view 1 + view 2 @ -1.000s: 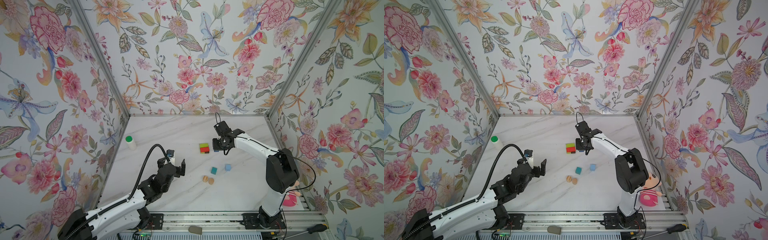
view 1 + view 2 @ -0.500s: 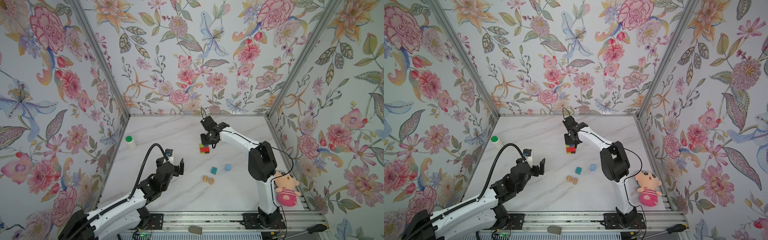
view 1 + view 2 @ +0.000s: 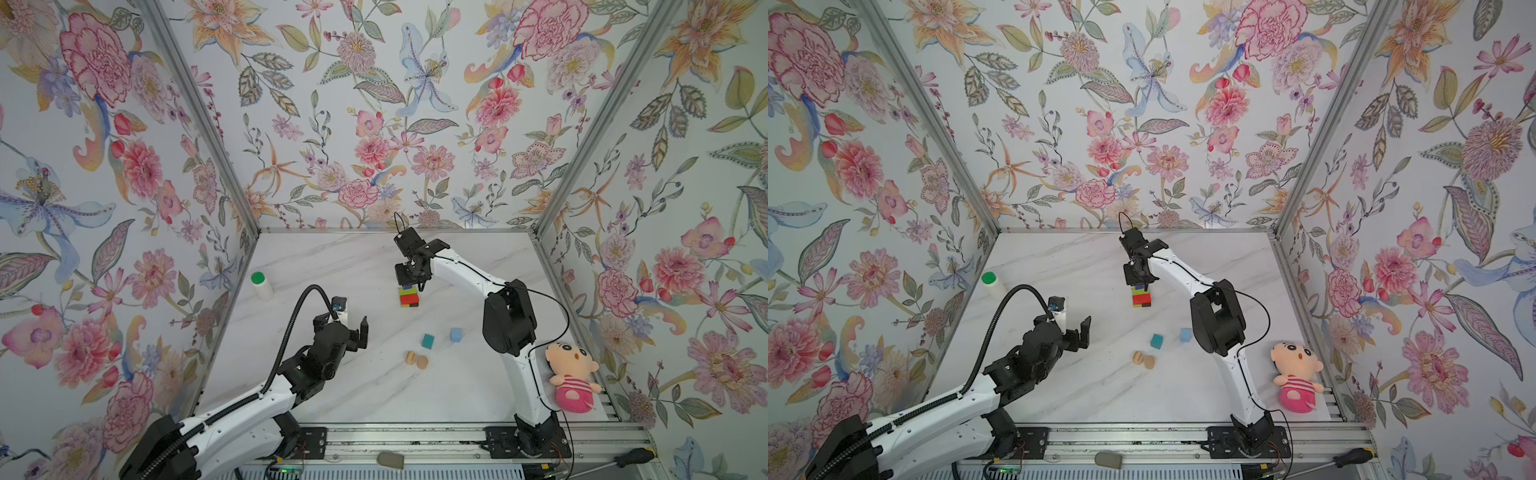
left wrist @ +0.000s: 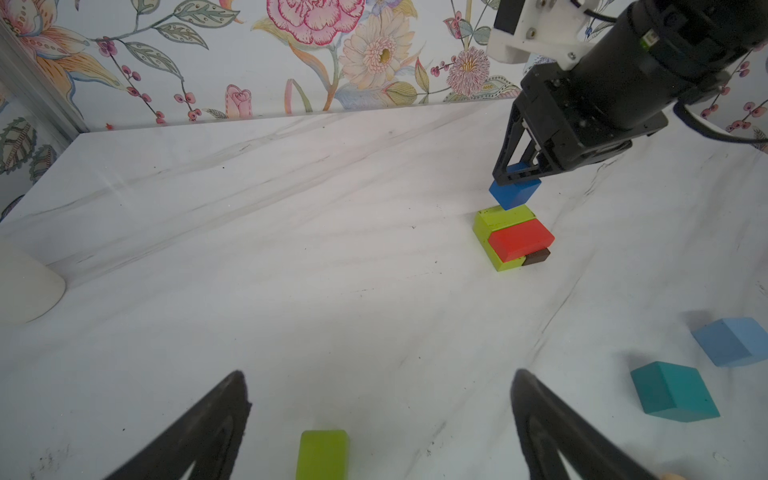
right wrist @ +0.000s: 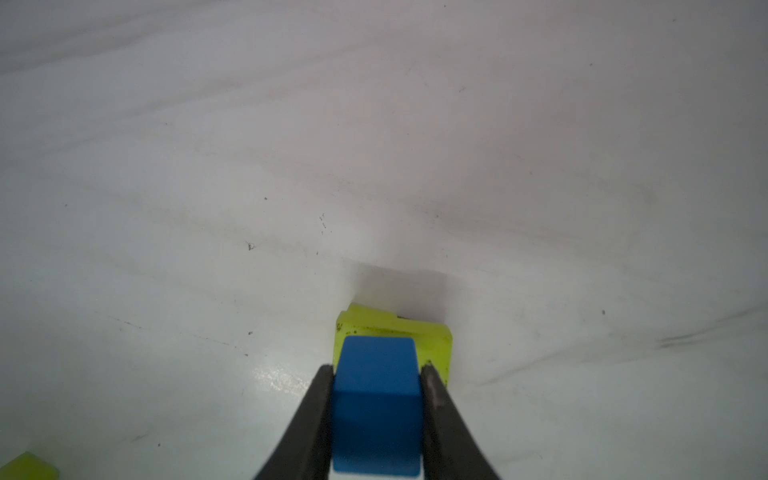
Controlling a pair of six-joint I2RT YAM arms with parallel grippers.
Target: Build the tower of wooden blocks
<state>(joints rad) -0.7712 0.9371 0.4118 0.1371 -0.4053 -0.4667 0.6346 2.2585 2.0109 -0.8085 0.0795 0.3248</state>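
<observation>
Near left: left gripper spread wide, holding nothing. Mid-table: two tan rounded pieces, then teal block beside light-blue block. Farther, centre: low tower of yellow-green, red and brown; over its far edge, blue block pinched in right gripper.

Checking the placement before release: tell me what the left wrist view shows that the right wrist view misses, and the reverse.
Left wrist only: the red block, brown block, loose teal block and light blue block, and the open left tool. Right wrist only: both fingers pressed against the sides of the blue block. Both: the right tool holding that block over the yellow-green blocks.
</observation>
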